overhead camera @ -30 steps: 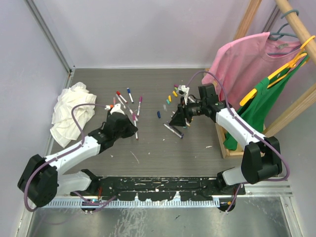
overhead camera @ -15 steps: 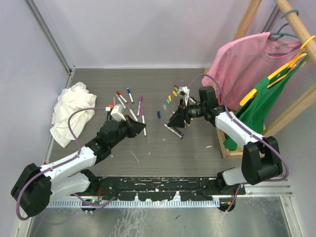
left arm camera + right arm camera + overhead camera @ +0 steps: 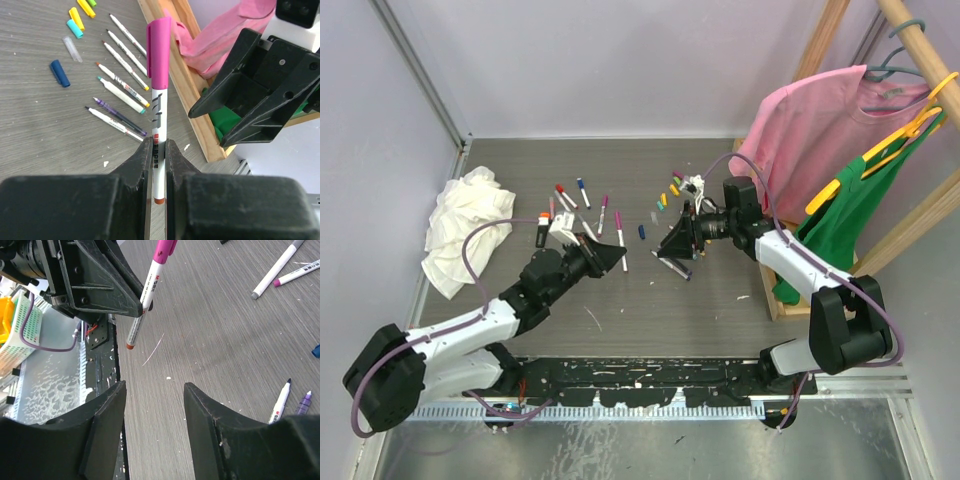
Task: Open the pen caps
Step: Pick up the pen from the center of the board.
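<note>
My left gripper [image 3: 158, 145] is shut on the white barrel of a pen [image 3: 158, 117] whose magenta pen cap [image 3: 159, 50] points away from the wrist. The top view shows this gripper [image 3: 610, 258] near the table's middle, held above the surface. Facing it a short way to the right, my right gripper [image 3: 672, 243] stands open with nothing between its fingers [image 3: 107, 405]. Its wrist view shows the held pen [image 3: 145, 295] ahead, apart from them. Loose pen caps, yellow [image 3: 76, 17], teal [image 3: 75, 31] and blue [image 3: 60, 73], lie beside several uncapped pens [image 3: 120, 75].
A few capped pens [image 3: 570, 193] lie at the back left of centre. A white rag [image 3: 460, 230] is bunched at the left edge. A wooden rack [image 3: 775, 290] with a pink shirt [image 3: 820, 120] and a green shirt [image 3: 860, 210] stands along the right side.
My left arm has carried the magenta-capped pen rightward and off the table, towards the right gripper. The right gripper has barely shifted and stays open.
</note>
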Robot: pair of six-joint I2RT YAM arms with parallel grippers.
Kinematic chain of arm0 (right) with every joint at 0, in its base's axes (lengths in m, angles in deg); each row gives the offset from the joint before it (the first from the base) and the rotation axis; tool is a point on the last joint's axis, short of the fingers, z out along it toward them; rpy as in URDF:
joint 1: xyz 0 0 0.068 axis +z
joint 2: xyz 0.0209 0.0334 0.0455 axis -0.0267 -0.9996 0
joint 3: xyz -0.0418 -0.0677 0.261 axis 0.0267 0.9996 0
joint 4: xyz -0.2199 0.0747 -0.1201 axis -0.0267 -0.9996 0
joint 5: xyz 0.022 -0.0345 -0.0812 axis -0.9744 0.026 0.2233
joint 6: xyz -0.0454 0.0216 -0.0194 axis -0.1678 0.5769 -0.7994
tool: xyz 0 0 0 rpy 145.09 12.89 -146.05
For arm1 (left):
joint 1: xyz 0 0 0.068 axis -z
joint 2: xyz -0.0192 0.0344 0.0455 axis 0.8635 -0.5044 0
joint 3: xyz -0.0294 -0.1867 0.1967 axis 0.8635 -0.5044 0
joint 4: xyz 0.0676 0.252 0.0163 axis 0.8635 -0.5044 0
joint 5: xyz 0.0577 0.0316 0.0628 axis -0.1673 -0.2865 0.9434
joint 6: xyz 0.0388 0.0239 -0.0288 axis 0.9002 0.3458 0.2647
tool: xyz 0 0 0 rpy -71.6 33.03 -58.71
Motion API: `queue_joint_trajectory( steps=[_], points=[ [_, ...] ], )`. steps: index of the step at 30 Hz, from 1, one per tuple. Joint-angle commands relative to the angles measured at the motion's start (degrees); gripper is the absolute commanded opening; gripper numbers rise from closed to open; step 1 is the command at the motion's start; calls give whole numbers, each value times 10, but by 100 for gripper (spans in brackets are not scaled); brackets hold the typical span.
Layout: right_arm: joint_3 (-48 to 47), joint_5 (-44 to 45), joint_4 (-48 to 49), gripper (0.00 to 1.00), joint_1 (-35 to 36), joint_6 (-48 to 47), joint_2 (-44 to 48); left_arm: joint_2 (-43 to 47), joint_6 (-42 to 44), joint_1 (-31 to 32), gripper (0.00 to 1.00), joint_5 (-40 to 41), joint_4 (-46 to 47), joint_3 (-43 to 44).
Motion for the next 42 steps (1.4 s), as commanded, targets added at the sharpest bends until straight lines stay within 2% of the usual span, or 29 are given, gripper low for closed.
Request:
queue_joint_trajectory(
  steps=[1, 9, 14, 19, 25, 28, 35, 38, 42],
  points=[
    [3, -15, 46, 55, 1, 28, 9, -12, -8, 5, 0, 12, 85, 2],
    [9, 5, 59, 54, 20, 45, -4, -50, -22, 17, 0, 24, 131, 16],
    [27, 25, 104, 52, 38, 91, -7, -79, -21, 38, 0, 55, 156, 28],
    [35, 81, 130, 51, 60, 137, -18, -113, -18, 64, 0, 90, 187, 47],
    [38, 98, 150, 48, 76, 174, -28, -154, -11, 95, 0, 138, 192, 72],
    [36, 101, 151, 40, 77, 179, -29, -164, -13, 100, 0, 147, 197, 76],
    [30, 93, 147, 11, 77, 181, -26, -162, -15, 103, 1, 156, 197, 74],
    [25, 89, 139, 3, 77, 176, -26, -155, -15, 103, 15, 156, 188, 73],
    [18, 83, 126, 1, 77, 166, -26, -139, -10, 103, 46, 157, 167, 70]
  ],
)
